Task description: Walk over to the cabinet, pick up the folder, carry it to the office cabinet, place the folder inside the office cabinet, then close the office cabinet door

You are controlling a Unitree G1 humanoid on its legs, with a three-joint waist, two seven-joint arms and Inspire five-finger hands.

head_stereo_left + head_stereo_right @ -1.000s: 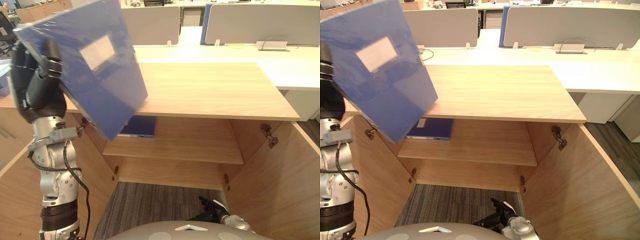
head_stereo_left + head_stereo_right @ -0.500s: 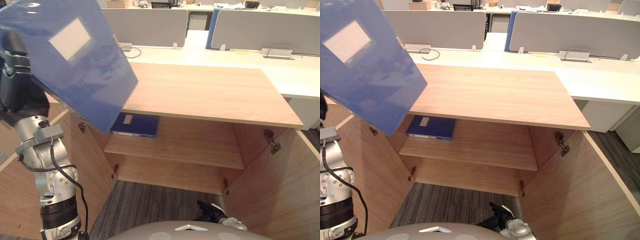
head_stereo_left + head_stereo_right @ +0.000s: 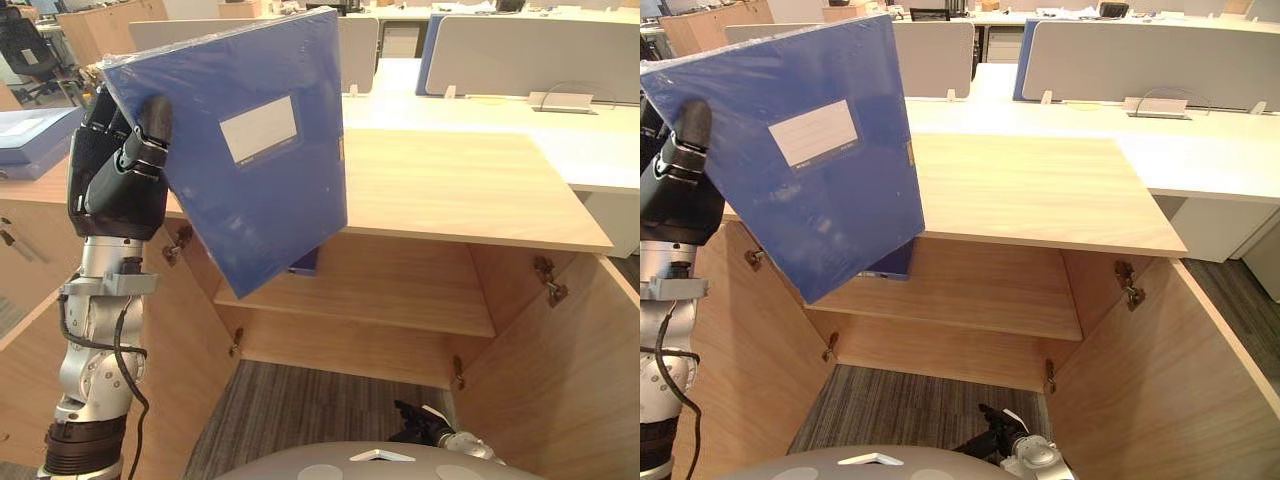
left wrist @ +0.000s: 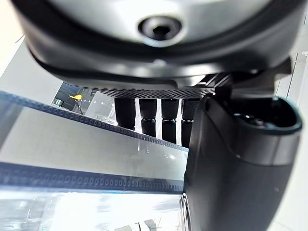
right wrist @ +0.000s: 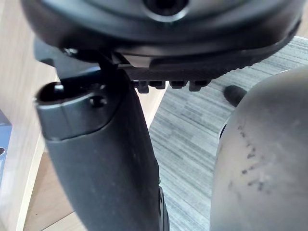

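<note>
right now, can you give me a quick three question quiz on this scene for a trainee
1. True or false: the left hand is shut on the blue folder, holding it up in front of the office cabinet.
2. Pick one. The cabinet's doors are: A) both swung open, B) both closed, C) one open and one closed.
3. Fill in the blank: a second folder lies inside the cabinet on the ____ shelf, partly hidden behind the held one.

Key: 1 true; 2 A; 3 upper, the upper shelf.
</note>
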